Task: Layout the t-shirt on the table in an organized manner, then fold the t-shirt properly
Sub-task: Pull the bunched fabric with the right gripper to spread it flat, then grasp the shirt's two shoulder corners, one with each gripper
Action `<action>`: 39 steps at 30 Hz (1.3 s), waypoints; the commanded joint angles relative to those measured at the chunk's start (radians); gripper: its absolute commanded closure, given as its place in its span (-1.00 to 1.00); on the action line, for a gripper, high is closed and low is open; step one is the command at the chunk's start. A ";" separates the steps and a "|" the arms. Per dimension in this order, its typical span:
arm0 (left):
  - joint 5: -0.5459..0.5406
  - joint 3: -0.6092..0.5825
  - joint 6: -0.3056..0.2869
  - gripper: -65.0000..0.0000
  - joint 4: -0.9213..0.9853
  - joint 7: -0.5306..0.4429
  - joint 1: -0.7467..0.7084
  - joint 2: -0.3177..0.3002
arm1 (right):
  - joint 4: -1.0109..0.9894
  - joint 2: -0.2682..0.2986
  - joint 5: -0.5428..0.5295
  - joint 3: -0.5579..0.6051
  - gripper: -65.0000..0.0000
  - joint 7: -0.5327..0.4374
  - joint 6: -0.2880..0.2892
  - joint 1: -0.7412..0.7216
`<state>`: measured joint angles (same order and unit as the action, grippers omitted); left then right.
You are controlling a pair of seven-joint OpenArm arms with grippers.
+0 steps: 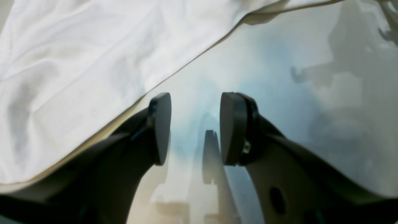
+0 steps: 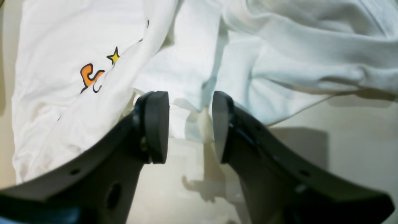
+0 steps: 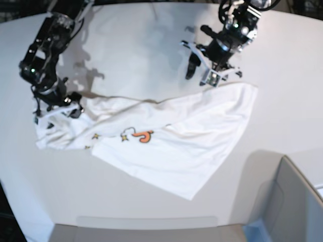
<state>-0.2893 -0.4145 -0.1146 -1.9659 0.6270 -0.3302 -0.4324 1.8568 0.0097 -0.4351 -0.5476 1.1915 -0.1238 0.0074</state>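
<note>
The white t-shirt (image 3: pixel 171 146) lies rumpled across the white table (image 3: pixel 141 50), one layer folded over its print. An orange letter (image 2: pixel 88 76) and a yellow star (image 2: pixel 113 57) show. My left gripper (image 3: pixel 201 73) hangs just beyond the shirt's far right corner. In the left wrist view it (image 1: pixel 195 127) stands open over bare table (image 1: pixel 279 62), with the shirt's edge (image 1: pixel 93 62) beside its left finger. My right gripper (image 3: pixel 56 112) is over the shirt's bunched left end. Seen from the right wrist, it (image 2: pixel 189 127) is open above the shirt's hem (image 2: pixel 186 77), nothing pinched.
A grey box (image 3: pixel 292 201) stands at the near right corner of the table. Bare tabletop lies beyond the shirt toward the curved far edge, and in front of it.
</note>
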 commanded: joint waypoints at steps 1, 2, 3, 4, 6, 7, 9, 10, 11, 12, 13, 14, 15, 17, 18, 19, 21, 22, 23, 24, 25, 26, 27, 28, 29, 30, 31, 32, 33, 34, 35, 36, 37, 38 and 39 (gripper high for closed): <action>0.000 0.001 -0.001 0.21 -0.017 -0.020 0.003 -0.007 | -0.001 0.005 -0.012 -0.002 0.29 -0.020 0.003 -0.037; 0.000 0.001 -0.001 0.21 -0.017 -0.020 0.003 -0.007 | -0.018 0.005 -0.011 -0.004 0.29 -0.022 0.002 -0.045; 0.000 0.001 -0.001 0.21 -0.017 -0.020 0.003 -0.007 | -0.038 0.006 -0.011 -0.004 0.29 -0.031 0.002 -0.056; 0.000 0.001 -0.001 0.21 -0.017 -0.020 0.003 -0.007 | -0.064 0.008 -0.011 -0.004 0.29 -0.052 0.002 -0.060; 0.000 0.001 -0.001 0.21 -0.017 -0.020 0.001 -0.007 | -0.113 0.008 -0.011 -0.001 0.29 -0.091 0.002 -0.073; 0.000 0.001 -0.001 0.21 -0.017 -0.020 0.001 -0.007 | -0.141 0.008 -0.011 0.001 0.29 -0.097 0.002 -0.082; 0.000 0.001 -0.001 0.21 -0.017 -0.020 0.001 -0.007 | -0.184 0.008 -0.011 0.001 0.29 -0.094 0.000 -0.100; 0.000 0.001 -0.001 0.21 -0.017 -0.020 0.003 -0.007 | -0.193 0.006 -0.011 0.001 0.29 -0.094 0.000 -0.102; 0.000 0.001 -0.001 0.21 -0.017 -0.020 0.003 -0.007 | -0.193 0.005 -0.011 0.001 0.29 -0.094 0.000 -0.100; 0.000 0.001 -0.001 0.21 -0.017 -0.020 0.003 -0.007 | -0.193 0.003 -0.011 0.001 0.29 -0.094 0.000 -0.100; 0.000 0.001 -0.001 0.21 -0.017 -0.020 0.003 -0.007 | -0.194 0.003 -0.011 0.001 0.29 -0.094 0.000 -0.099; 0.000 0.001 -0.001 0.21 -0.017 -0.020 0.003 -0.007 | -0.197 0.005 -0.011 0.001 0.29 -0.094 0.000 -0.099; 0.000 0.001 -0.001 0.21 -0.017 -0.020 0.004 -0.007 | -0.197 0.006 -0.011 0.002 0.29 -0.094 0.000 -0.102; 0.000 0.004 -0.001 0.21 -0.017 -0.020 0.007 -0.007 | -0.197 0.006 -0.011 0.004 0.31 -0.094 0.000 -0.108; 0.000 0.004 -0.001 0.21 -0.017 -0.020 0.007 -0.007 | -0.194 0.006 -0.011 0.005 0.37 -0.094 0.000 -0.109; 0.000 0.002 -0.001 0.21 -0.017 -0.020 0.007 -0.007 | -0.194 0.006 -0.012 0.016 0.46 -0.094 0.000 -0.114; 0.000 0.001 -0.001 0.21 -0.017 -0.020 0.009 -0.007 | -0.194 0.008 -0.012 0.031 0.77 -0.094 0.000 -0.119; 0.000 0.001 -0.001 0.21 -0.017 -0.020 0.009 -0.007 | -0.194 0.005 -0.012 0.031 0.93 -0.094 0.000 -0.119; 0.000 0.001 -0.001 0.21 -0.017 -0.020 0.009 -0.007 | -0.194 0.003 -0.012 0.031 1.00 -0.094 0.000 -0.120; 0.000 0.001 -0.001 0.21 -0.017 -0.020 0.009 -0.007 | -0.194 0.002 -0.012 0.031 1.00 -0.094 0.000 -0.120; 0.000 0.001 -0.001 0.21 -0.017 -0.020 0.009 -0.007 | -0.194 0.000 -0.012 0.033 1.00 -0.094 0.000 -0.120; 0.000 0.002 -0.001 0.21 -0.017 -0.020 0.009 -0.007 | -0.194 0.000 -0.014 0.033 1.00 -0.094 0.000 -0.120; 0.000 0.004 -0.001 0.21 -0.017 -0.020 0.009 -0.007 | -0.193 -0.001 -0.014 0.033 1.00 -0.092 0.000 -0.120; 0.000 0.006 -0.001 0.21 -0.017 -0.020 0.009 -0.007 | -0.191 -0.001 -0.015 0.033 1.00 -0.092 0.000 -0.120; 0.000 0.006 -0.001 0.21 -0.017 -0.020 0.009 -0.007 | -0.181 -0.001 -0.015 0.034 1.00 -0.092 0.000 -0.117; 0.000 0.004 -0.001 0.21 -0.017 -0.020 0.009 -0.007 | -0.151 -0.003 -0.018 0.039 1.00 -0.092 0.000 -0.111; 0.000 0.002 -0.001 0.21 -0.017 -0.020 0.009 -0.007 | -0.108 -0.007 -0.032 0.039 1.00 -0.092 0.000 -0.093; 0.000 0.002 -0.001 0.21 -0.017 -0.020 0.009 -0.007 | -0.047 -0.018 -0.058 0.039 1.00 -0.092 0.000 -0.060; 0.000 0.002 -0.001 0.21 -0.017 -0.020 0.009 -0.007 | 0.028 -0.023 -0.087 0.039 1.00 -0.092 0.000 -0.031; 0.000 0.004 -0.001 0.21 -0.017 -0.020 0.009 -0.007 | 0.089 -0.027 -0.112 0.039 1.00 -0.091 0.000 -0.005; 0.000 0.007 -0.001 0.21 -0.017 -0.020 0.009 -0.007 | 0.146 -0.029 -0.138 0.041 1.00 -0.091 0.000 0.026; 0.000 0.009 -0.001 0.21 -0.019 -0.020 0.009 -0.007 | 0.200 -0.029 -0.169 0.044 1.00 -0.091 0.000 0.055; 0.000 0.009 -0.001 0.21 -0.020 -0.020 0.009 -0.007 | 0.212 -0.027 -0.201 0.045 1.00 -0.092 0.000 0.081; 0.000 0.010 0.000 0.21 -0.022 -0.022 0.009 -0.006 | 0.208 -0.015 -0.245 0.039 1.00 -0.094 0.000 0.099; 0.000 0.012 0.000 0.21 -0.025 -0.032 0.010 -0.004 | 0.206 0.016 -0.290 0.021 1.00 -0.094 0.000 0.122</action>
<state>-0.2890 -0.4110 -0.1165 -1.9663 0.6254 -0.3267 -0.4320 2.0499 0.0071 -0.7322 -0.5144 1.1160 -0.1230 0.1360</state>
